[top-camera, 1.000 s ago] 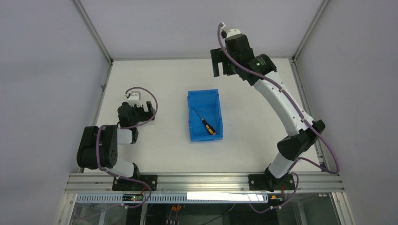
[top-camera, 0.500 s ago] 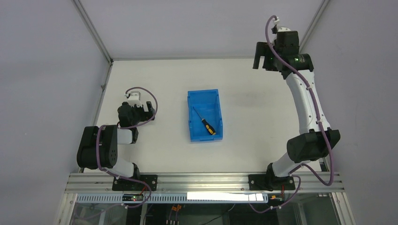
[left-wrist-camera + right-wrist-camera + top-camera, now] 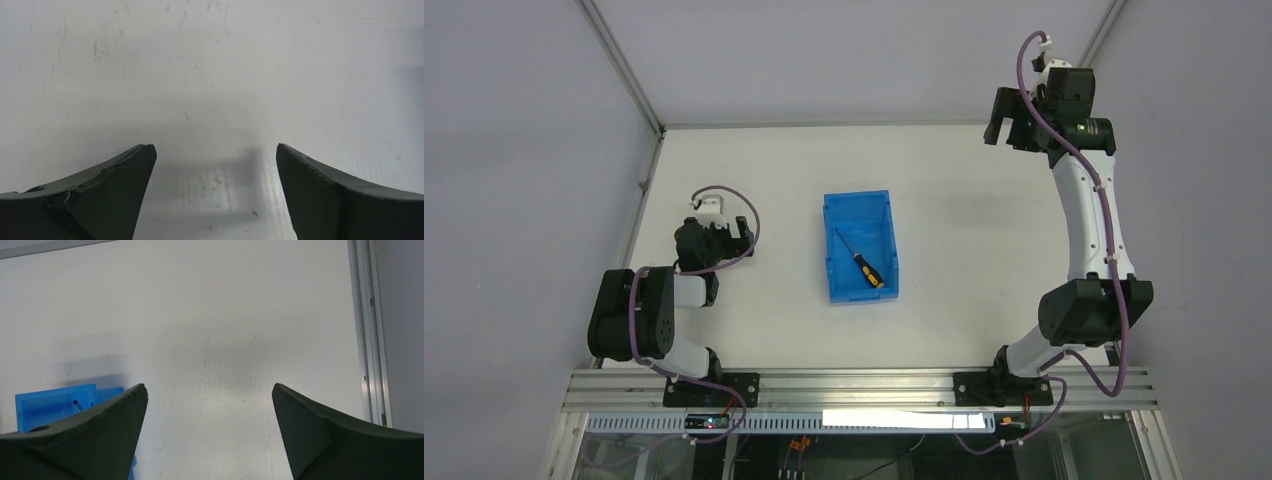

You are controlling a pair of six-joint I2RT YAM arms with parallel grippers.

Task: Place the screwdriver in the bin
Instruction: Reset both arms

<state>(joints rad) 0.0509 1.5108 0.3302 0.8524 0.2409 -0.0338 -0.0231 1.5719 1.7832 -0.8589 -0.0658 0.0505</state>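
Note:
The screwdriver [image 3: 864, 263], with a thin dark shaft and a black-and-orange handle, lies slantwise inside the blue bin [image 3: 860, 291] at the table's middle. My right gripper [image 3: 1005, 118] is open and empty, raised high over the far right of the table, well away from the bin. In the right wrist view its jaws [image 3: 210, 390] stand wide apart over bare table, with a corner of the bin [image 3: 52, 405] at lower left. My left gripper [image 3: 729, 232] is open and empty, low over the table left of the bin; its jaws [image 3: 215, 150] stand apart over bare table.
White tabletop with aluminium frame rails along its edges; a rail [image 3: 365, 330] shows at the right in the right wrist view. Grey walls enclose the left, back and right sides. Both arm bases sit on the near rail [image 3: 854, 385].
My right arm has swung from above the far middle of the table out to the far right, away from the bin. The screwdriver, the bin and the left arm have not moved.

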